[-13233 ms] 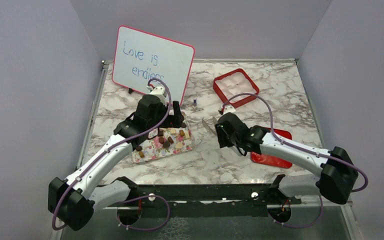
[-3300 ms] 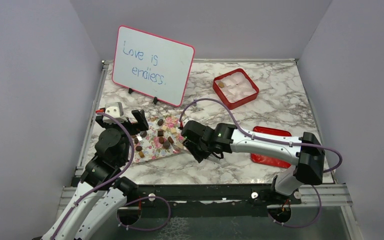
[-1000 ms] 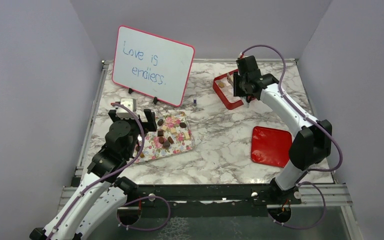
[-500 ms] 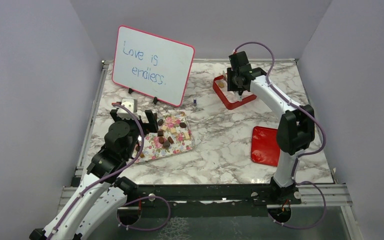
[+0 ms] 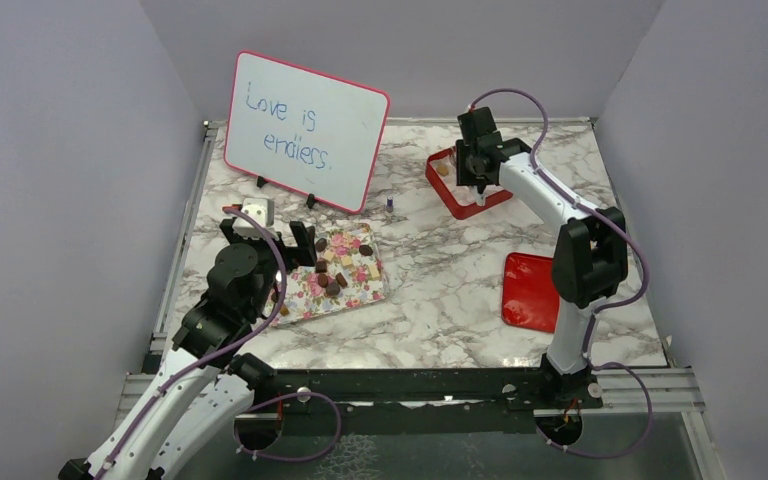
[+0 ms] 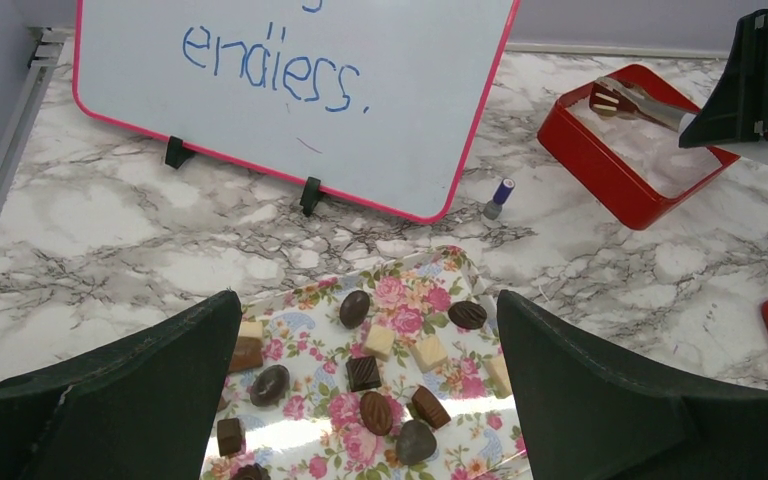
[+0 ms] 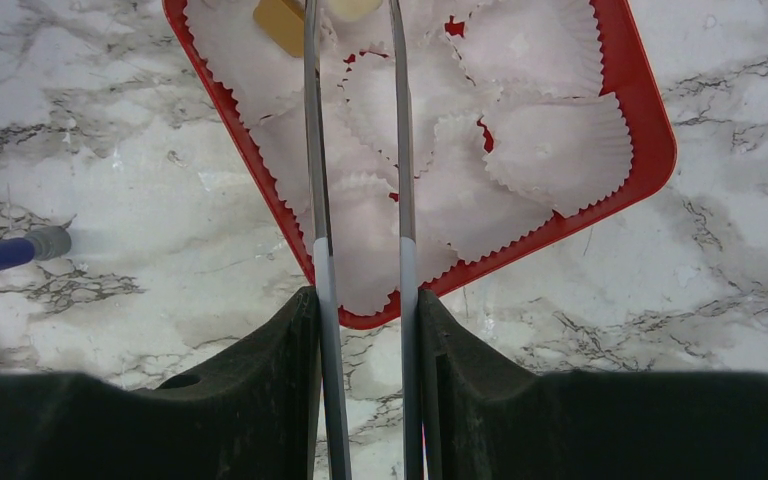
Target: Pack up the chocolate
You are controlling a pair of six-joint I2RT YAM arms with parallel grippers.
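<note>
Overhead rear view — wrist cams close, sharing red box

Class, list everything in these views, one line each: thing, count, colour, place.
whiteboard: one, white, pink frame, back left
floral tray: one, pink-flowered, front left
chocolates: about a dozen, brown and pale, on the floral tray
red box: one, back right, lined with white paper cups
tan chocolate: one, in a corner cup of the red box
tweezers: one pair, metal, tips over the red box
pale chocolate: one, cream, at the tweezers' tips, partly cut off
red lid: one, flat, front right
marker: one, blue, between whiteboard and red box
table: one, marbled white-grey
left claw: black, open, above the floral tray
right claw: black, shut on the tweezers
</note>
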